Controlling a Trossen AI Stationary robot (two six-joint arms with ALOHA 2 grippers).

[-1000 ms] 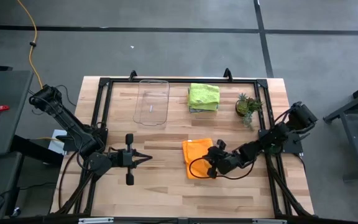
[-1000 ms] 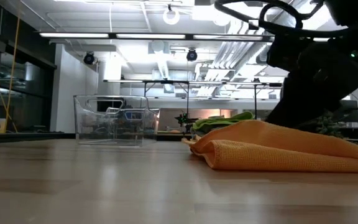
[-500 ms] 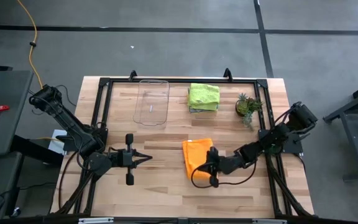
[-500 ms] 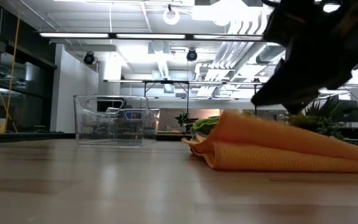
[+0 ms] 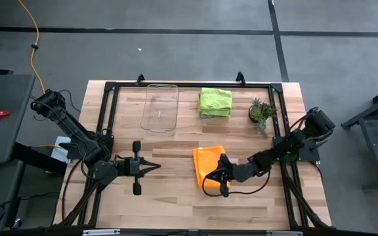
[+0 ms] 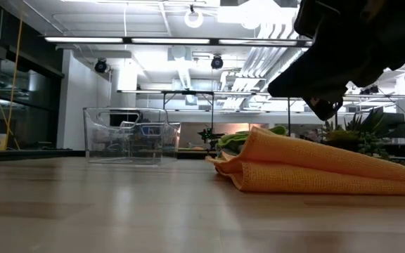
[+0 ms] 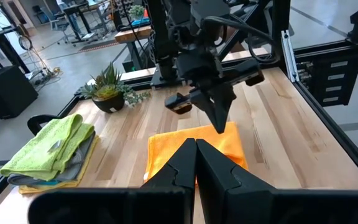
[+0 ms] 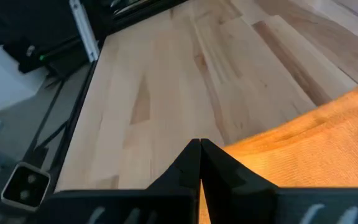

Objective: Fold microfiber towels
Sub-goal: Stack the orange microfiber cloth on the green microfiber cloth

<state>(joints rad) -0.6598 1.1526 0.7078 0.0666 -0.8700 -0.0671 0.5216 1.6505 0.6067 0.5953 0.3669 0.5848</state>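
An orange towel (image 5: 203, 162) lies folded on the table right of centre, in two layers with a raised ridge (image 6: 260, 132) on top. My right gripper (image 5: 216, 176) is shut and stands just above the towel's near right part; in the low view its tip (image 6: 327, 112) is clear of the cloth. My left gripper (image 5: 155, 166) is shut and empty over bare table to the left of the towel. A stack of folded towels with a lime green one (image 5: 214, 100) on top lies at the far side.
A clear plastic tray (image 5: 159, 107) stands at the far middle, left of the folded stack. A small potted plant (image 5: 262, 111) stands at the far right. A black frame (image 5: 105, 111) runs round the table. Bare wood lies between the two grippers.
My right gripper has gone across the orange towel toward the table's left and near edges, then risen off the cloth. The towel's upper layer, flat under the gripper before, now stands in a ridge toward its left side. The lower layer has stayed in place.
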